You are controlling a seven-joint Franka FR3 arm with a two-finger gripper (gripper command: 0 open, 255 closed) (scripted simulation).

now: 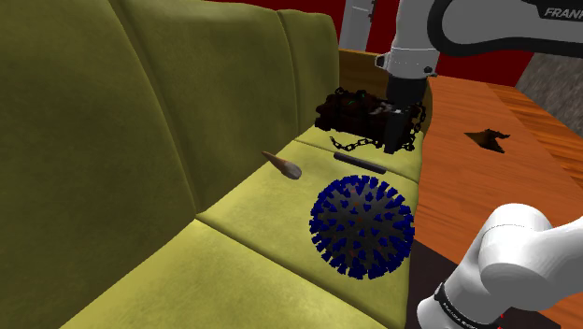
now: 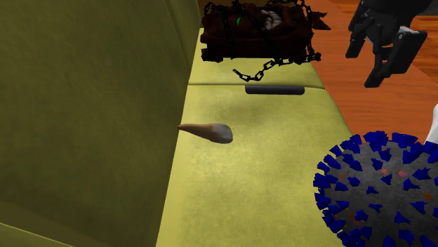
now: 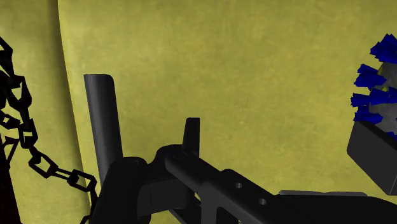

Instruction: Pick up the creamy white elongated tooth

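One gripper (image 1: pixel 400 140) is seen, hung from the single white arm near the front edge of an olive-green sofa (image 1: pixel 140 140). In the second exterior view its two black fingers are seen standing apart, and nothing is held between them.

One tooth (image 1: pixel 283 165) is counted. It is elongated, tan-brown along its tapered length and paler at its blunt end. It lies on the seat cushion with its point up against the backrest. It is well apart from the gripper, on the far side of the seat from it.

One dark rod (image 1: pixel 360 163) is laid flat on the seat between the gripper and the tooth, nearer the gripper. One dark brown bag (image 1: pixel 350 107) is set on the next cushion, just beside the gripper, and one black chain (image 1: pixel 350 143) is trailed from it onto the seat close to the rod.

One ball (image 1: pixel 362 227), dark and covered in blue spikes, is placed on the same cushion as the tooth, to the gripper's other side from the bag.

Behind the gripper, one orange wooden surface (image 1: pixel 486 103) is seen beside the sofa, and one small dark object (image 1: pixel 488 138) is found on it; its kind cannot be told.
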